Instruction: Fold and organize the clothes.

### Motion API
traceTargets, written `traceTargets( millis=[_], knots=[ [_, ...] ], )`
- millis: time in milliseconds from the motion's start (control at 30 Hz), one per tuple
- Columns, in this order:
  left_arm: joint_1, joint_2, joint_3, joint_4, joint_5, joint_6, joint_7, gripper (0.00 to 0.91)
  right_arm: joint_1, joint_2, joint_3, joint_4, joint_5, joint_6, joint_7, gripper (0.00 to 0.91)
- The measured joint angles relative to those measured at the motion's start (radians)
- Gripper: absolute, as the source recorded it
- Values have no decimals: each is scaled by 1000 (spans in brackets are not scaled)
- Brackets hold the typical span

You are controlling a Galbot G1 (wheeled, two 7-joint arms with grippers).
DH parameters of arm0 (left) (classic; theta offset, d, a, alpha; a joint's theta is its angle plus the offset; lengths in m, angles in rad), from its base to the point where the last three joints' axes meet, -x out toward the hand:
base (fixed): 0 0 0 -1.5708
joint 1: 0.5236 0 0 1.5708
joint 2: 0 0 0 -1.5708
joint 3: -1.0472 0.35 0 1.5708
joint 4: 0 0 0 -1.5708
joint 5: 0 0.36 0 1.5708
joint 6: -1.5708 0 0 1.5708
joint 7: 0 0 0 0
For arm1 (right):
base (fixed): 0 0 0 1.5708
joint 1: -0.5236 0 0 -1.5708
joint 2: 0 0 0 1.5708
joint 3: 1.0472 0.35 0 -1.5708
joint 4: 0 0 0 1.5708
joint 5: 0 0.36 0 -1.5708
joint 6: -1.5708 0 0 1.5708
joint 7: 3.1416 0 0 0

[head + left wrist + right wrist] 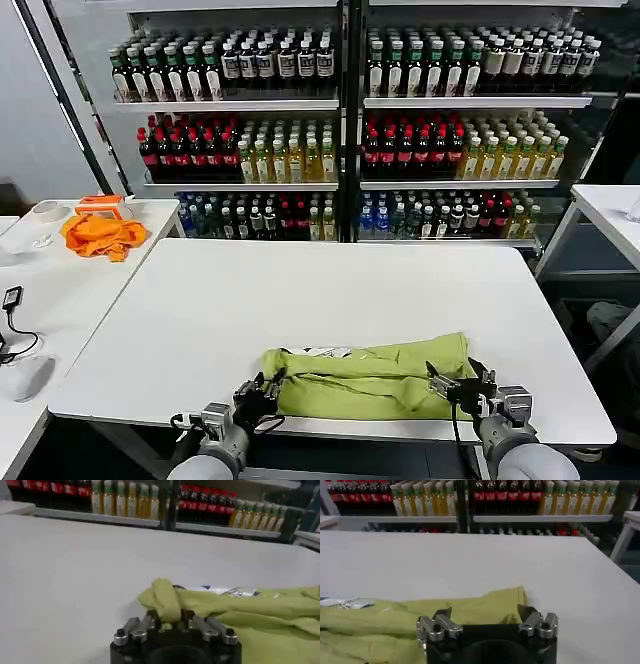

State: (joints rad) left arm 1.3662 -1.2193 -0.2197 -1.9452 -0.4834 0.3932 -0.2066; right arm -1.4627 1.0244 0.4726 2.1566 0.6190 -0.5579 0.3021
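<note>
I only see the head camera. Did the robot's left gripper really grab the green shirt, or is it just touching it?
Observer: It grabbed it. In the left wrist view, the left gripper is shut on a bunched ridge of the T-shirt, which sticks up between its fingers.
Operator: And the right one?
Observer: The right wrist view shows the right gripper open. Its fingers are spread wide, with the shirt's edge lying between them, unpinched.
Operator: What's the white thing behind the shirt?
Observer: In the left wrist view it is a flat white patch with small coloured marks, at the shirt's far edge. I cannot tell what it is.
</note>
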Motion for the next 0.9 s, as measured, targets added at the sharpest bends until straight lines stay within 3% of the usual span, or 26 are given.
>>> traceTargets(
  millis=[400,900],
  knots=[
    [22,37,-74,-33,-107,10,22,20,19,-4,-1,2,6,-2,1,907],
    [36,222,-363,-37,-286,37,37,20,39,-23,8,-12,28,2,-6,907]
  ],
)
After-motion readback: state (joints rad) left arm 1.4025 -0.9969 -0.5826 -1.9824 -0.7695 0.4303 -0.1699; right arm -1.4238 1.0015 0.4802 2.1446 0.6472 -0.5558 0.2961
